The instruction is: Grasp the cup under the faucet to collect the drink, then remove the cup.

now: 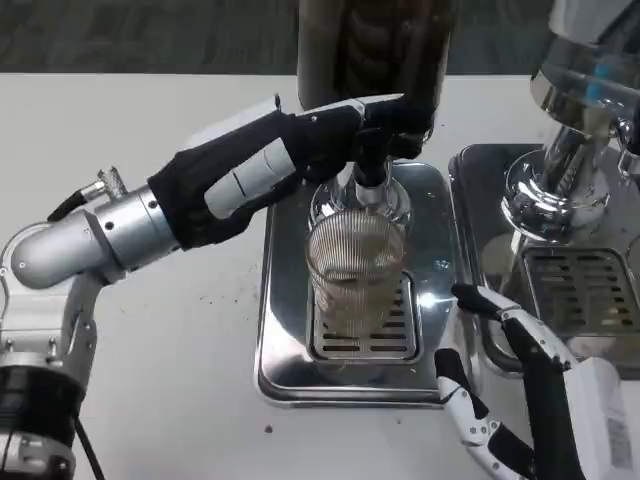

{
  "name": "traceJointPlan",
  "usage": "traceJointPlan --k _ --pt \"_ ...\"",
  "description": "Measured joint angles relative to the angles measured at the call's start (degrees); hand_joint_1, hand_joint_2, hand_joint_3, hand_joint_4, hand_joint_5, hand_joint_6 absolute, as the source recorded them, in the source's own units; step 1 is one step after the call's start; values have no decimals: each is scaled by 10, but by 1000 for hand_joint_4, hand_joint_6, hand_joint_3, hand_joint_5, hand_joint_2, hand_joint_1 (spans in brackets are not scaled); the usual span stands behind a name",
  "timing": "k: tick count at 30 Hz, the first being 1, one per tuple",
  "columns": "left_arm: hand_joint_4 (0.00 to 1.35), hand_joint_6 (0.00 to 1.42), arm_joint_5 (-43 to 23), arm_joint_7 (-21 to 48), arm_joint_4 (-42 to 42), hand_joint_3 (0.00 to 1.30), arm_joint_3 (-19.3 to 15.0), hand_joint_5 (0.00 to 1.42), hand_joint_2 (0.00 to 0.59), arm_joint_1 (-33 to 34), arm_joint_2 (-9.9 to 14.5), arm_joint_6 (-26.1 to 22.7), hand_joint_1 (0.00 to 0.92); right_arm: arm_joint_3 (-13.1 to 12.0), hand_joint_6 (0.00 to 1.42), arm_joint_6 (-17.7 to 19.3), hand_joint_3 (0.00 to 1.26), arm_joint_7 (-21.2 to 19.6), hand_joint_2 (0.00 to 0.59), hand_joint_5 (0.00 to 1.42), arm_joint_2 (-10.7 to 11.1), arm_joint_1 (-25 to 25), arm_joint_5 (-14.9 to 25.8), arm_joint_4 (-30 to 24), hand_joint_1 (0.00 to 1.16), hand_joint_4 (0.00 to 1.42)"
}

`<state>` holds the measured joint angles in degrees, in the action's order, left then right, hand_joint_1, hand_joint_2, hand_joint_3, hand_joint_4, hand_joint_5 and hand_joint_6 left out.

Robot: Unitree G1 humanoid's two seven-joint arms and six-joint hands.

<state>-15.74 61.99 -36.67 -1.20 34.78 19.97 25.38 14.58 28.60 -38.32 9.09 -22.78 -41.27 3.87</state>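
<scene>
A clear ribbed glass cup [355, 285] stands on the grille of the steel drip tray [280, 340], directly under the dispenser's faucet [370, 175]. A little brownish drink shows in its lower part. My left hand [290, 155] reaches in from the left above the cup, its fingers at the faucet handle on the dark drink tank [375, 45]. My right hand [510, 380] is low at the tray's right edge, fingers spread, just right of the cup and apart from it.
A second chrome dispenser [570, 130] with its own drip tray [575, 290] stands at the right, close behind my right hand. White tabletop [170, 350] lies to the left of the tray.
</scene>
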Motion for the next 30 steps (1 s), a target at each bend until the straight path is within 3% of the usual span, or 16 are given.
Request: traceJointPlan --k 11,30 --pt "91 0 19 0 -60 169 5 140 70 21 2 95 0 2 323 1 339 8 397 314 5 1 4 0 416 352" --pt "81 0 35 -7 -102 169 24 118 66 36 11 178 0 -1 289 1 339 8 397 299 5 -1 5 -3 412 349"
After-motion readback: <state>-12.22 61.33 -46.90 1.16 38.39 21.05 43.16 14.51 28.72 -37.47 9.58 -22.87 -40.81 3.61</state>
